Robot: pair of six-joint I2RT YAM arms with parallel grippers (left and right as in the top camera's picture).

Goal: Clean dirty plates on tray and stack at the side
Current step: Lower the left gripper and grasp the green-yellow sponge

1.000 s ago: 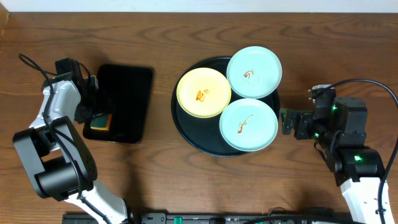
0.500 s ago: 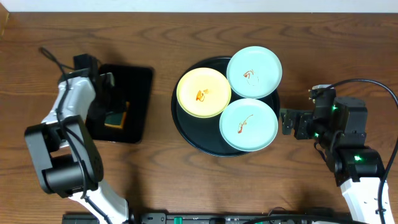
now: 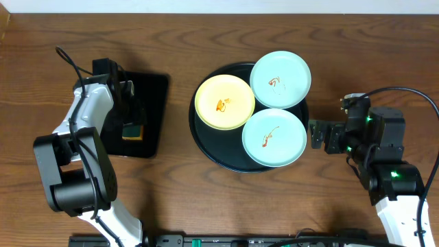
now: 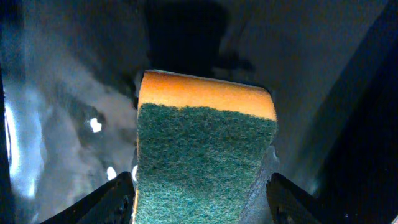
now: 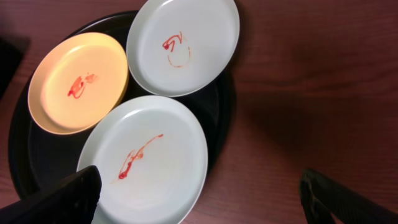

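One mint plate (image 3: pixel 274 137) just ahead of right gripper (image 3: pixel 317 134), jaws spread wide, empty | other two plates (image 3: pixel 225 101) behind it, all on round tray (image 3: pixel 218 145) | far side: left gripper (image 4: pixel 199 199) open around sponge (image 4: pixel 205 143) over rectangular tray (image 3: pixel 154 89), well apart from them

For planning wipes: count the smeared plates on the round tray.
3: yellow plate left on the tray, upper mint plate over its top rim, lower mint plate bottom-right. None appear hidden.
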